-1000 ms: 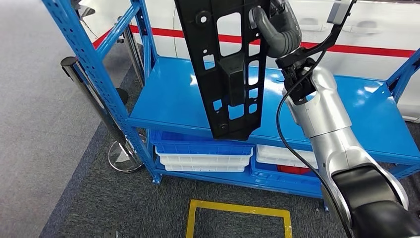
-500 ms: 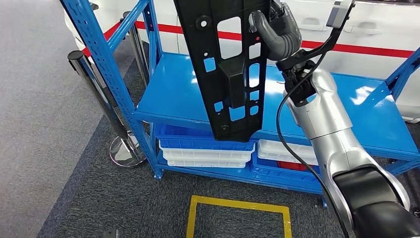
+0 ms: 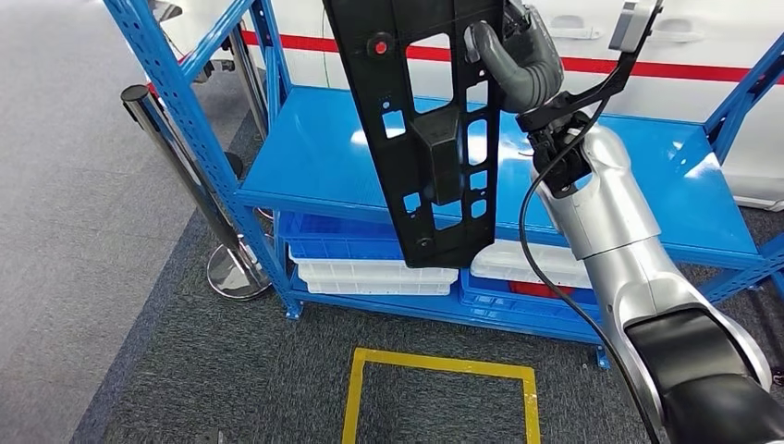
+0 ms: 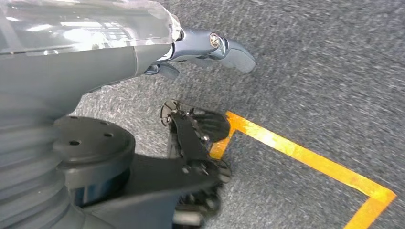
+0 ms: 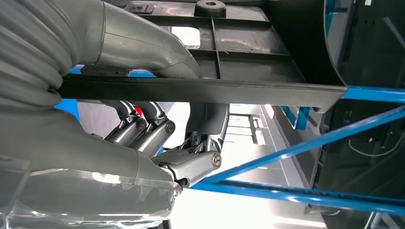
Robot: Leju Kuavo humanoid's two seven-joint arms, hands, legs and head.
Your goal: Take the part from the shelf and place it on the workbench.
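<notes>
We count one black part (image 3: 421, 129), one blue shelf (image 3: 324, 176), three white trays (image 3: 379, 277) stacked under its deck, and one yellow floor square (image 3: 439, 398) before it.

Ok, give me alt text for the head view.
The right hand holds a long black part upright in front of a blue shelf. White trays sit on the lower level, and a yellow floor outline lies below.

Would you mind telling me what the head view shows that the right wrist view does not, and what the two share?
Head view alone: the blue shelf board, white trays beneath, a yellow floor outline and a chrome post.

Right wrist view alone: the fingers curled behind the part.

Shared: the right robot hand gripping the black part, held off the shelf, and blue frame bars.
</notes>
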